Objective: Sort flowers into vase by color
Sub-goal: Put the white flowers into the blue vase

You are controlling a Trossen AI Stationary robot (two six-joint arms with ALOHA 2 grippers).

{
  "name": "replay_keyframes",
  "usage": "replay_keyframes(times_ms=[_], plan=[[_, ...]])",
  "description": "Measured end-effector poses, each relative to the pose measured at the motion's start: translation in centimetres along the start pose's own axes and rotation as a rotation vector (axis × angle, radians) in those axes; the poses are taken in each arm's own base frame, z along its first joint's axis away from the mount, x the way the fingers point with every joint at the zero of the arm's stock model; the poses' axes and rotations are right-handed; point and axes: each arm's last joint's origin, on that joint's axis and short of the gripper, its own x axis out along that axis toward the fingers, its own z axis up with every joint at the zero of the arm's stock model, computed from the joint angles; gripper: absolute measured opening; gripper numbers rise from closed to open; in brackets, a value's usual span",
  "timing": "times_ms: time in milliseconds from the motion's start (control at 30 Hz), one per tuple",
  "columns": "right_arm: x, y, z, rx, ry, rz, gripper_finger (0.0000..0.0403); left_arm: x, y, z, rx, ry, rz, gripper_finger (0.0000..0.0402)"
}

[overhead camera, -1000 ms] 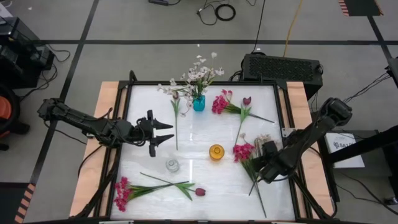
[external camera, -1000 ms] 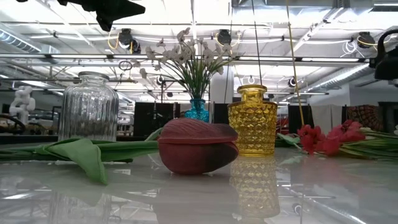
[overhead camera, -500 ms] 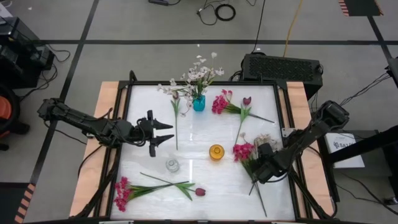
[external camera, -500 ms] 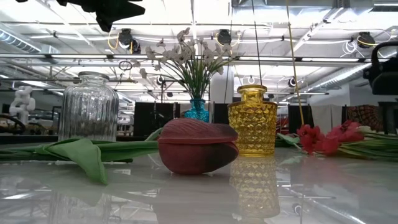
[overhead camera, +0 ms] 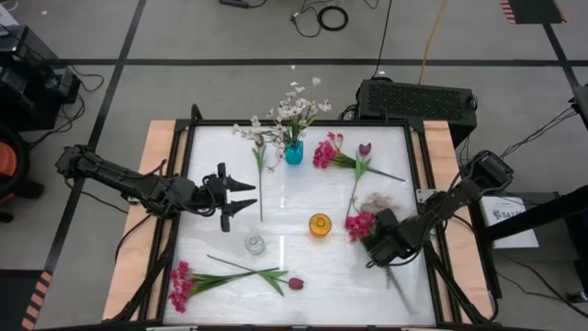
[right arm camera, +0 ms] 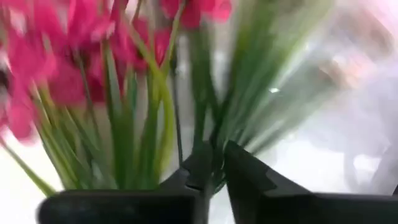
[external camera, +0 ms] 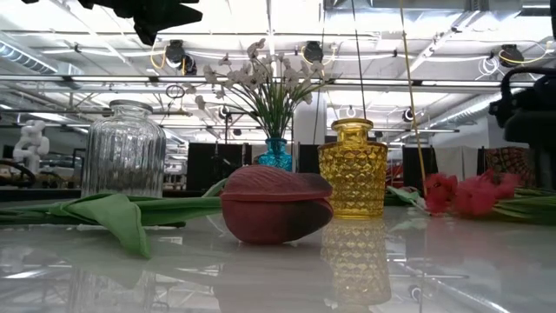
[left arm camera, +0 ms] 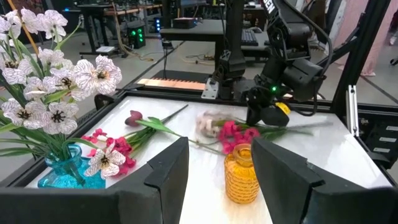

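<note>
Right gripper (right arm camera: 214, 163) has its fingers pinching the white flower (overhead camera: 359, 224) stems; keep that squeeze firm and lift straight up off the desk (overhead camera: 276, 211).

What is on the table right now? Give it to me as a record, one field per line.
left gripper: open, over the table's left half
right gripper: shut on the stems of a white cluster, right of the amber vase
blue vase: holds white-pink blossoms
amber vase: empty
clear vase: empty
</note>
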Motion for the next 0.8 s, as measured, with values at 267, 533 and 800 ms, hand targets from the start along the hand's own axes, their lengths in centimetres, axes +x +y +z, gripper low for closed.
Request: replay_keyframes(times_ms=[267, 533, 800], plan=[[-0.2, -0.6, 0.7, 0.019, -0.175, -0.011, 0.0005, 0.0, 0.0, 0.0, 0.018, 0.0, 0.0, 0.018], [-2.2, -2.1, 2.4, 0.049, -0.406, 0.065, 0.0001, 0.0, 0.0, 0.0, 0.024, 0.0, 0.0, 0.018], [-4.9, -3.5, 3.7, 0.012, -0.557, 0.257, 0.0001, 0.0, 0.0, 0.0, 0.023, -0.003, 0.0, 0.018]])
